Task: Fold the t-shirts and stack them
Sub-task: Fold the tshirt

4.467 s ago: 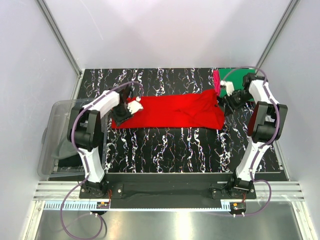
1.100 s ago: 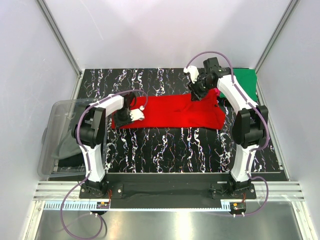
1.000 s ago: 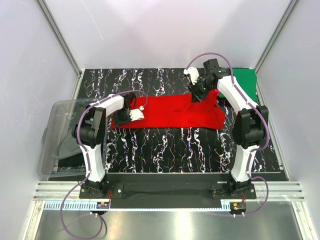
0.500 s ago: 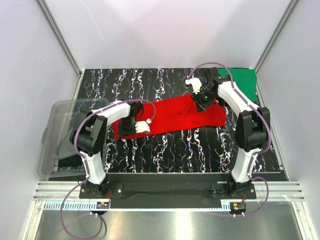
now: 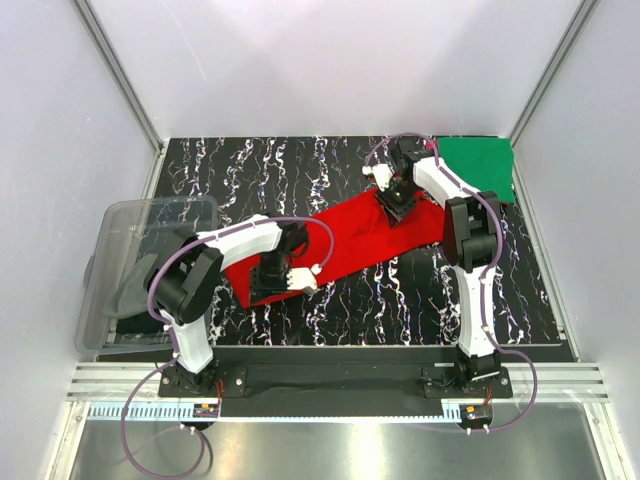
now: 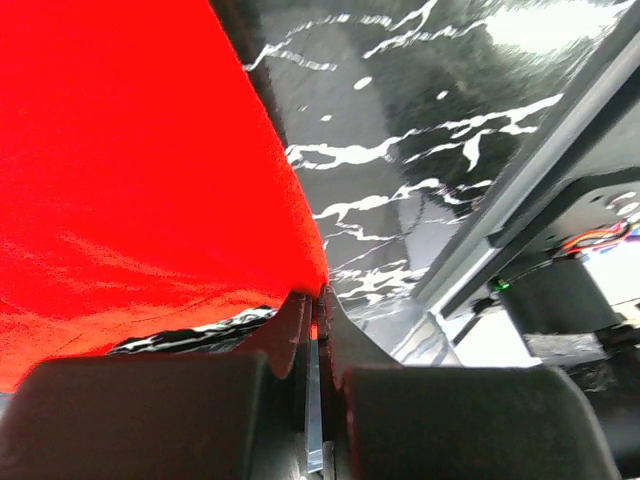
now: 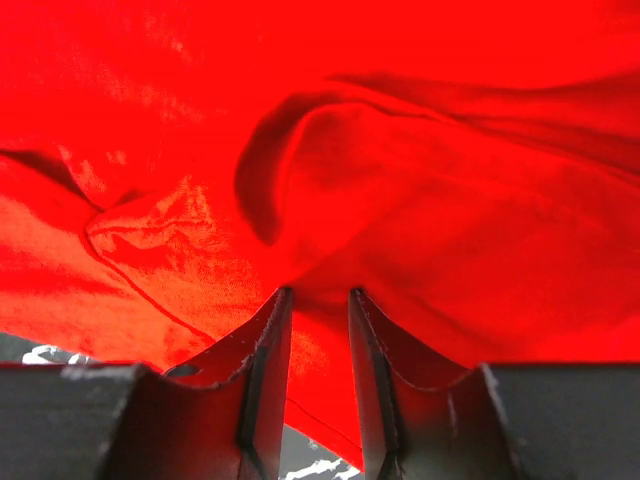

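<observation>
- Left hand [image 6: 313, 296] clamps the red shirt [image 5: 345, 232] by its near corner.
- Right hand [image 7: 318, 296] rests parted fingers on its far end.
- Green shirt [image 5: 478, 166] lies folded on the bench [image 5: 300, 160].

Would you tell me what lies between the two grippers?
The red t-shirt runs diagonally from the left gripper to the right gripper, only the left one shut on it; the top view shows this.

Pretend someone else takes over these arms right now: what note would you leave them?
Left gripper: shut on the near-left end of the red t-shirt.
Right gripper: partly open on its far-right end.
The red t-shirt runs as a long slanted strip across the table; the green t-shirt sits folded square at the far right corner.
Done: green folded.
To do: probably fold the red one down and stack it on the green.
</observation>
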